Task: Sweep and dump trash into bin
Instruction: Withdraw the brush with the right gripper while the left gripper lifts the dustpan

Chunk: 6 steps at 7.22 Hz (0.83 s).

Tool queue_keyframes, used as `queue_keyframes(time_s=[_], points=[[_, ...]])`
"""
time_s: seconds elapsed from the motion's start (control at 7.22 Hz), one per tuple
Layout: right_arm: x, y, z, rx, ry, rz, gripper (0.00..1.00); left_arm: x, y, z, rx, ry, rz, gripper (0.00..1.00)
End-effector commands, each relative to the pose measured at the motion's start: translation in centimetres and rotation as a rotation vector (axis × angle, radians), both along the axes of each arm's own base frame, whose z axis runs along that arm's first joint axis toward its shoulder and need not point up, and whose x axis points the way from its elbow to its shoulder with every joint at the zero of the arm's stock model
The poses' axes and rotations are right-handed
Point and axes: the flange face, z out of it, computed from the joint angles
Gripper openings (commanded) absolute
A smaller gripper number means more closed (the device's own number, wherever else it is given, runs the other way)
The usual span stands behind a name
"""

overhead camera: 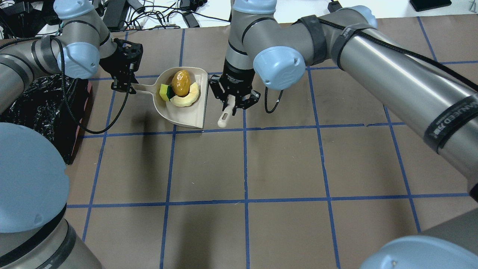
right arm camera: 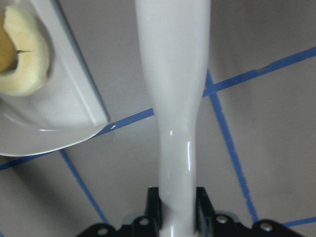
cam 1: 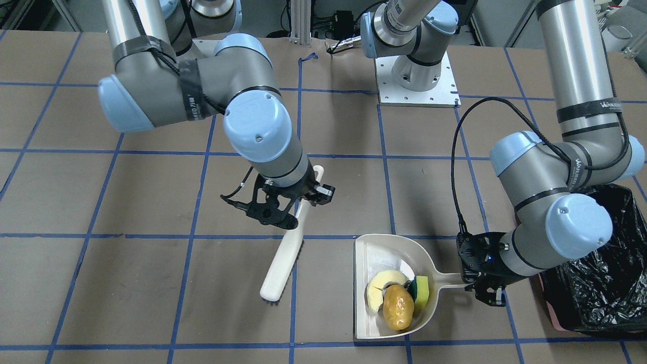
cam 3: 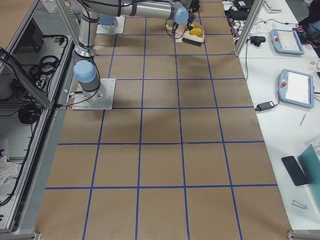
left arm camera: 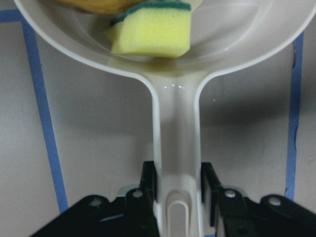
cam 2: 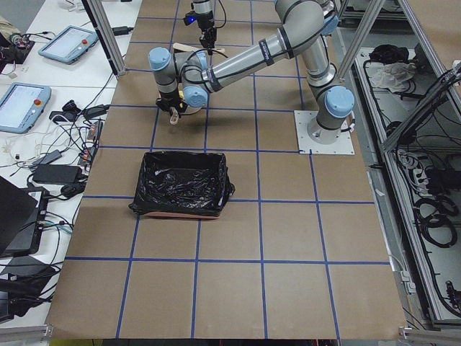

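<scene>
The beige dustpan (cam 1: 361, 323) is held up above the table and holds all the trash: the pale yellow crescent slice (cam 1: 376, 288), the golden-brown potato-like lump (cam 1: 398, 307) and the yellow-and-green sponge wedge (cam 1: 421, 292). My left gripper (cam 1: 485, 288) is shut on the dustpan's handle (left arm camera: 175, 133). My right gripper (cam 1: 288, 207) is shut on the handle of a white brush (cam 1: 280, 265), which hangs slanted just beside the pan's open edge. The bin (cam 1: 601, 283), lined with a black bag, stands close beside my left gripper. It also shows in the overhead view (overhead camera: 37, 108).
The table is brown paper with a grid of blue tape lines. My left arm's forearm and elbow (cam 1: 576, 227) hang over the bin's near corner. A base plate (cam 1: 417, 86) sits at the far side in the front-facing view.
</scene>
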Motion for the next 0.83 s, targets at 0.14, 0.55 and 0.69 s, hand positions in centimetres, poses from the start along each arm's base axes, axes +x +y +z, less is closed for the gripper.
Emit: queue_keyframes(time_s=[0.14,0.55,0.69], points=[[-14.3,-2.8,2.3,0.026,0.107,0.144,0.00,1.5,0.2,1.1,-0.014,0.044,0.034,0.38],[-28.8,-4.4,1.0,0.032,0.150,0.251,0.00,6.0,1.2,3.1,-0.016,0.116,0.109,0.38],[-32.6,-4.0,1.2,0.037,0.163,0.269,0.00,7.7,1.6,3.9,-0.006,0.141,0.140,0.38]])
